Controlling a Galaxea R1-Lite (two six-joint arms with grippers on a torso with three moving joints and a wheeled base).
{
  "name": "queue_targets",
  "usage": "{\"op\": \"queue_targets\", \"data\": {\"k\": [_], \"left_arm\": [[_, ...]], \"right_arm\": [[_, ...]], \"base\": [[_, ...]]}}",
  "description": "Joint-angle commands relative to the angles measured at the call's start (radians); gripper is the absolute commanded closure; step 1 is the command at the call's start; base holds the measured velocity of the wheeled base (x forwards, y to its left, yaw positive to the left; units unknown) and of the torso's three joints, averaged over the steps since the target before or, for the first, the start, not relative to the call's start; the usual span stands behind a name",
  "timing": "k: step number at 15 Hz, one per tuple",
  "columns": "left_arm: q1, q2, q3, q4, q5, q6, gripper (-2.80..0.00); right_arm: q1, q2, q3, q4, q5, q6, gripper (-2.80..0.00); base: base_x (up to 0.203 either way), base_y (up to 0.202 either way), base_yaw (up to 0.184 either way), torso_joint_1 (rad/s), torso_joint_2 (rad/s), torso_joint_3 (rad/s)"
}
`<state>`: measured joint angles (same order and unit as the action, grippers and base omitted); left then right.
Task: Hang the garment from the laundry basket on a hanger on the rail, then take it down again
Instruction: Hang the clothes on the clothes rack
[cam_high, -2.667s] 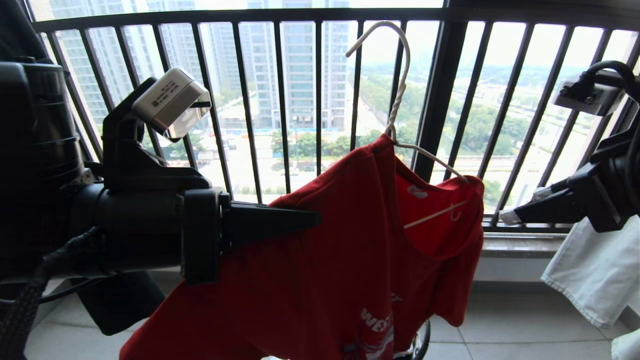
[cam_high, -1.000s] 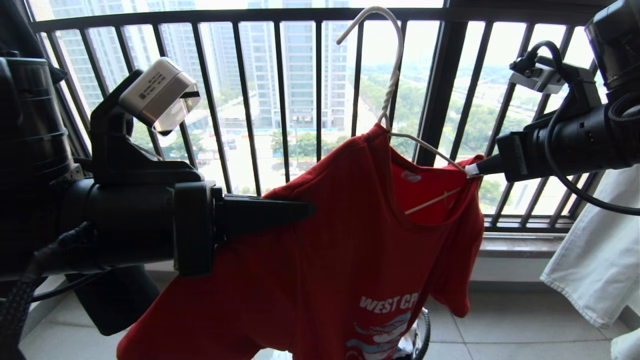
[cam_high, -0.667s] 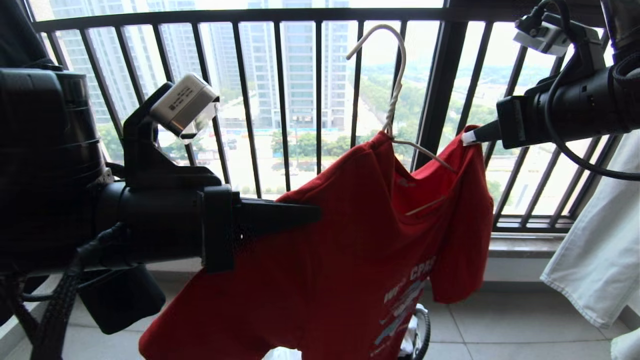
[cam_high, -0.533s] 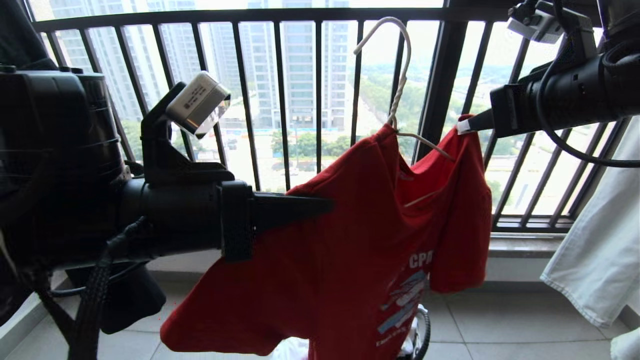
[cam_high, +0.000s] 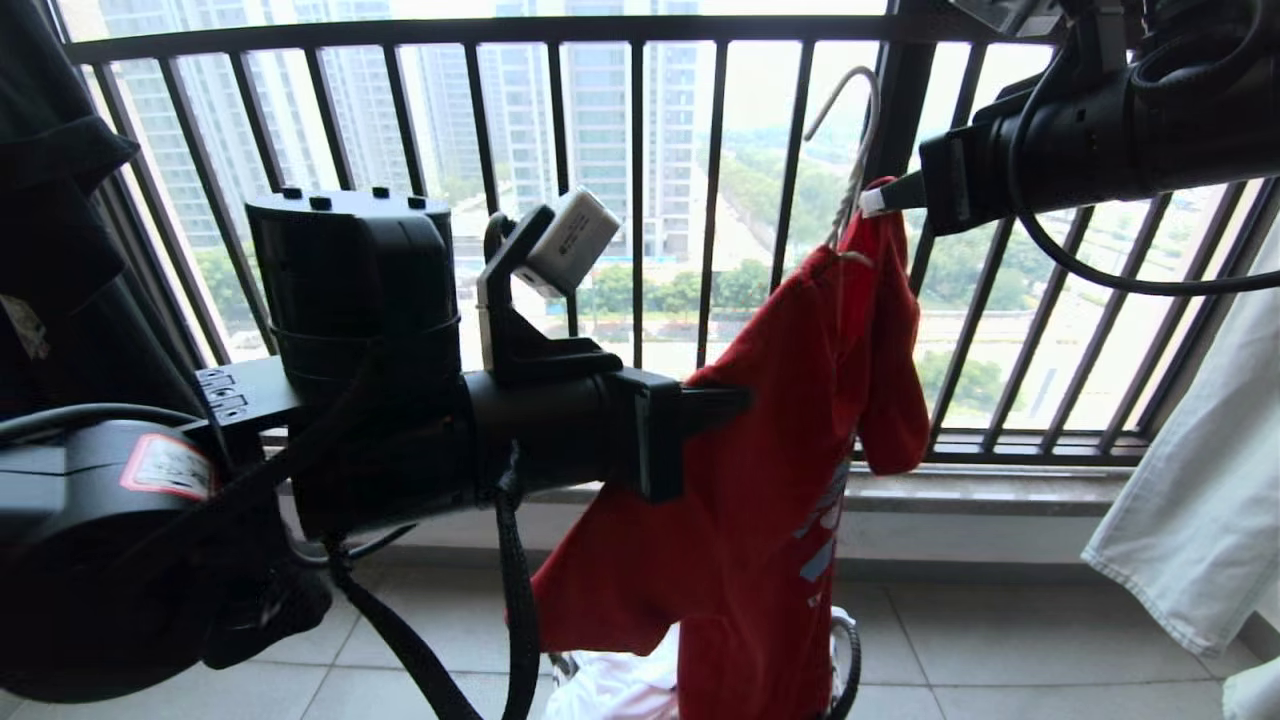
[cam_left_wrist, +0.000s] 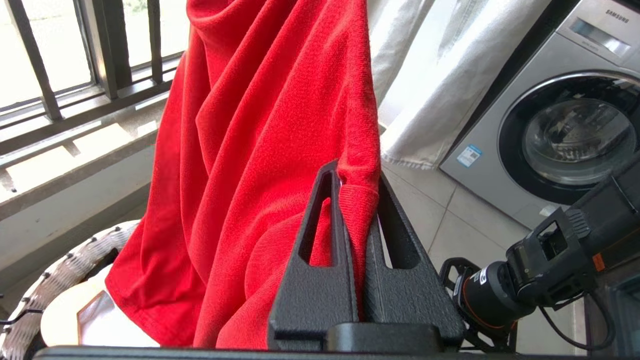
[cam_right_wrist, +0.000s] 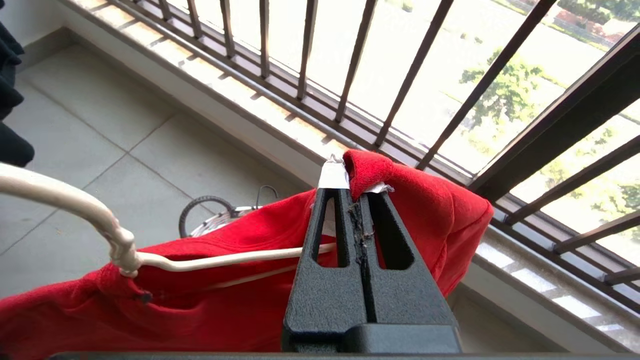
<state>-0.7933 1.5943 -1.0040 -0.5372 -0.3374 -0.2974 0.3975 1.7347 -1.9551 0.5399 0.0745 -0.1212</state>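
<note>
The red garment (cam_high: 780, 470) hangs in the air in front of the window bars, turned nearly edge-on, with the white wire hanger (cam_high: 856, 130) inside its neck and the hook free above. My left gripper (cam_high: 735, 400) is shut on a fold of its sleeve edge (cam_left_wrist: 357, 172). My right gripper (cam_high: 875, 200) is higher and pinches the other shoulder; the right wrist view shows red cloth squeezed at its tips (cam_right_wrist: 352, 187) and the hanger wire (cam_right_wrist: 225, 259) running beside it. The laundry basket (cam_left_wrist: 50, 282) stands on the floor underneath. The rail is out of view.
The dark barred window railing (cam_high: 640, 200) and its stone ledge (cam_high: 1000, 490) are close behind. White cloth (cam_high: 1190, 520) hangs at the right, a black garment (cam_high: 50, 250) at the left. A washing machine (cam_left_wrist: 565, 115) stands off to one side on the tiled floor.
The left arm has reached further right and forward with the sleeve. The right gripper took the shoulder and lifted it up and leftward. The shirt bunched and turned edge-on; the hanger hook swung right.
</note>
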Motion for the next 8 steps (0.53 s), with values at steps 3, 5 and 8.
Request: {"op": "queue_targets", "data": {"k": [3,5,8], "left_arm": [[-0.048,0.109,-0.015,-0.108,0.15,0.001,0.0],[-0.066,0.139,-0.015,-0.21,0.233,0.003,0.0],[-0.069,0.145,-0.014,-0.231,0.261,0.014,0.0]], "right_arm": [[0.032,-0.039,0.027,0.002,0.002,-0.015,0.0],[0.035,-0.062,0.055,0.002,0.004,-0.015,0.0],[0.038,-0.084,0.078,0.0,0.007,-0.017,0.0]], "base": [[0.0,0.0,0.0,0.0,0.0,0.0],[0.0,0.0,0.0,0.0,0.0,0.0],[0.0,0.0,0.0,0.0,0.0,0.0]]}}
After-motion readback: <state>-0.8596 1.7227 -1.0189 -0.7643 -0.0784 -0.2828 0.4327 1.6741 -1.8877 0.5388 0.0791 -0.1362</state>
